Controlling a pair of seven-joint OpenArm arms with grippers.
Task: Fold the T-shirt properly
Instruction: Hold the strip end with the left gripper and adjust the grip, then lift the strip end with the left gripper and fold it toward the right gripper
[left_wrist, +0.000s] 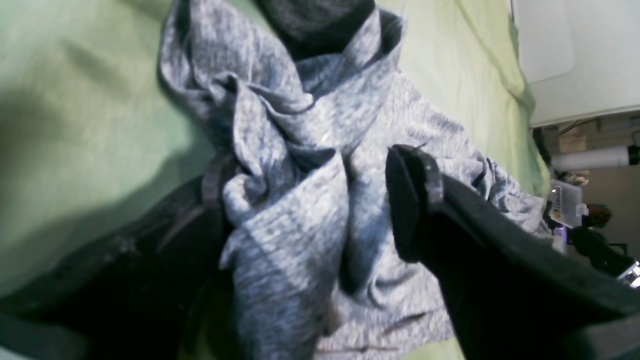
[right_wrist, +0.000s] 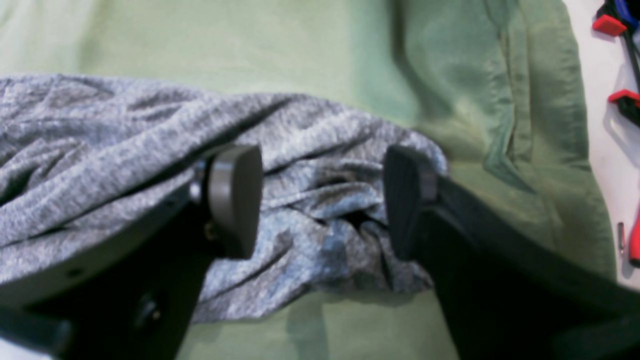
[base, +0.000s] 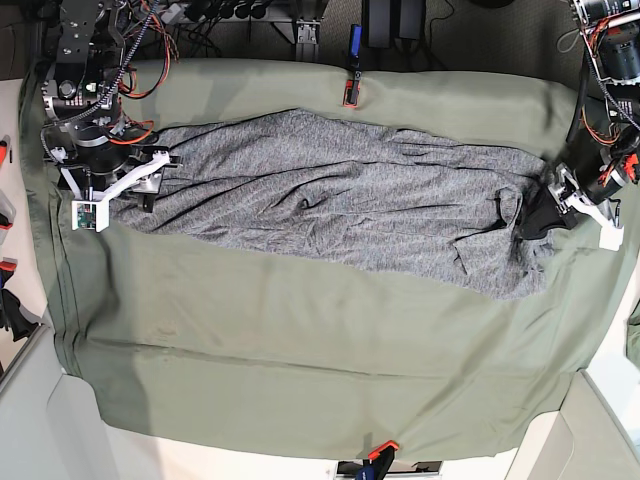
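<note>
The T-shirt (base: 330, 200) lies rumpled across the counter (base: 300, 370). At each end of it a partly open tool, left (left_wrist: 320, 200) and right (right_wrist: 322, 200), straddles bunched cloth, probably to pinch it.

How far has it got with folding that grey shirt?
Barely started. The mottled grey knit T-shirt lies stretched out and wrinkled on the olive-green table cloth, with no neat fold visible. Both open tools, left and right, sit at opposite ends, straddling bunched fabric. All folding remains.
</note>
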